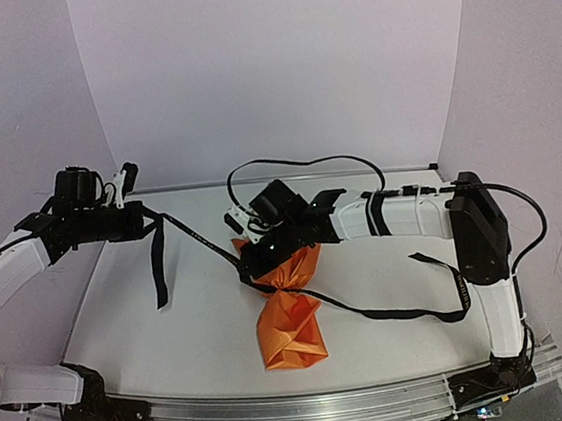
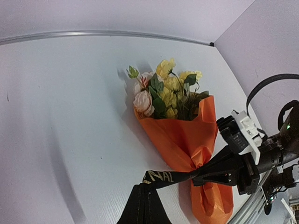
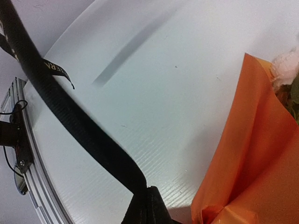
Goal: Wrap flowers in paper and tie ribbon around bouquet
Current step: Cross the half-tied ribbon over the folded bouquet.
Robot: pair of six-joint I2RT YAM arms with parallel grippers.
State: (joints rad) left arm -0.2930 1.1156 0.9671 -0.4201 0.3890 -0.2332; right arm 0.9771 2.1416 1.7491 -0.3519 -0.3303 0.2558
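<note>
Black limp ribbon (image 2: 161, 178) is pinched by the left gripper (image 1: 150, 222) at nine o'clock and by the right gripper (image 2: 206, 173) at the neck of the crushable bouquet (image 2: 180, 135), best gripped there.

Thin orange paper (image 2: 182, 140), creased, slightly glossy. Black ribbon (image 3: 79, 123) of matt cloth, pale print. White table (image 3: 187, 93), matt, finely ribbed. Brushed-metal rail (image 1: 312, 413). Smooth white plastic on arm (image 1: 402, 213).

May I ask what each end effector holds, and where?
Both grip the ribbon: left end effector partway along, right end effector where the bouquet narrows.
</note>
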